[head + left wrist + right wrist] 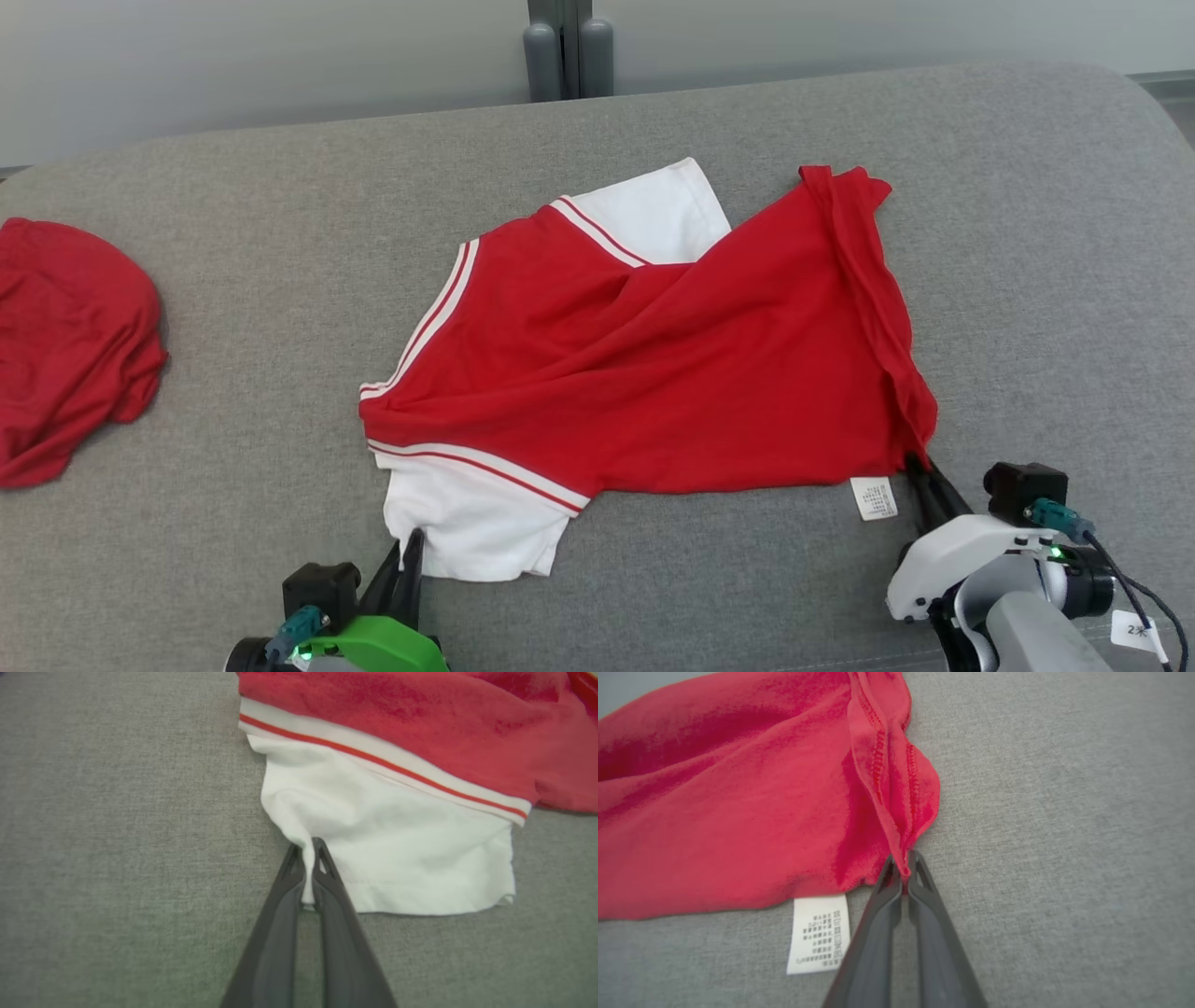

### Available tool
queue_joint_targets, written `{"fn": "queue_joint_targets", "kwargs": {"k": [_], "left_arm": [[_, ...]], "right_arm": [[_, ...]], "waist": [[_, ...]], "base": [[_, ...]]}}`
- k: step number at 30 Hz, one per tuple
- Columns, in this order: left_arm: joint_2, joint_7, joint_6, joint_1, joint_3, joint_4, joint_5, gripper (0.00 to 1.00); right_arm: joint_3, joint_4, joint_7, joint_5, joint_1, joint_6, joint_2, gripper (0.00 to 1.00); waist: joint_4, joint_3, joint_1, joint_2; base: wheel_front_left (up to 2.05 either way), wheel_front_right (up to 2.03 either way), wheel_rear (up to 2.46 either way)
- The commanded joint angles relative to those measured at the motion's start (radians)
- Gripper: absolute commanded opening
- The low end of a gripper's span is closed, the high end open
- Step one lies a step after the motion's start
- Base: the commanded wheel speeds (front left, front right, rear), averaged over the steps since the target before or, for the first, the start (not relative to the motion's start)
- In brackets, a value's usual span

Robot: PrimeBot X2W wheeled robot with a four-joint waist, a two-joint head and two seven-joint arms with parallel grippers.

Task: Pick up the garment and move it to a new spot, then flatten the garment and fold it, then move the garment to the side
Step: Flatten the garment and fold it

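Garment [653, 373] is looking soft, light and floppy, so I'm pinching edges: left gripper [411, 543] clamping the white sleeve [471, 518] hem, well apart from the care label [874, 497]; right gripper [920, 469] clamping the red corner [920, 434] just beside it.

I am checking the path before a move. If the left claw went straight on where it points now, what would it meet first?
The white sleeve, which the shut left claw pinches; beyond it, probably the red body.
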Motion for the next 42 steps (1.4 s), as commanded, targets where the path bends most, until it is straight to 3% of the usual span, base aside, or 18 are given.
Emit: {"fn": "queue_joint_targets", "kwargs": {"k": [1, 9, 17, 24, 30, 37, 42], "left_arm": [[0.003, 0.001, -0.002, -0.002, 0.002, -0.026, -0.014, 0.00], [0.031, 0.001, -0.008, -0.089, 0.035, -0.169, 0.001, 0.00], [0.165, 0.020, -0.009, -0.424, -0.018, -0.177, 0.027, 0.00], [0.219, 0.082, -0.008, -0.859, -0.080, -0.111, -0.021, 0.00], [0.211, 0.114, -0.007, -1.202, -0.101, 0.007, -0.145, 0.00], [0.206, 0.104, -0.007, -1.492, -0.109, 0.139, -0.223, 0.00], [0.202, 0.086, -0.007, -1.640, -0.150, 0.197, -0.219, 0.00]], "right_arm": [[0.028, -0.027, 0.001, 0.012, 0.022, -0.001, 0.007, 0.00], [0.124, -0.170, 0.000, 0.071, -0.027, -0.001, -0.031, 0.00], [0.173, -0.185, 0.034, 0.193, -0.327, -0.001, -0.101, 0.00], [0.142, -0.093, 0.137, 0.321, -0.729, -0.001, -0.130, 0.00], [0.110, 0.011, 0.192, 0.376, -1.078, -0.001, -0.125, 0.00], [0.121, 0.108, 0.191, 0.360, -1.365, -0.001, -0.120, 0.00], [0.156, 0.175, 0.177, 0.331, -1.503, -0.001, -0.136, 0.00]], "waist": [[0.002, -0.003, 0.0000, 0.0000], [-0.002, 0.016, 0.0000, 0.0000], [-0.018, 0.125, 0.0000, 0.0000], [-0.017, 0.290, 0.0000, 0.0000], [-0.010, 0.393, 0.0000, 0.0000], [-0.011, 0.418, 0.0000, 0.0000], [-0.010, 0.409, 0.0000, 0.0000]], "base": [[0.00, 0.00, 0.00], [0.00, 0.00, 0.00], [0.00, 0.00, 0.00], [0.00, 0.00, 0.00], [0.00, 0.00, 0.00], [0.00, 0.00, 0.00], [0.00, 0.00, 0.00]]}}
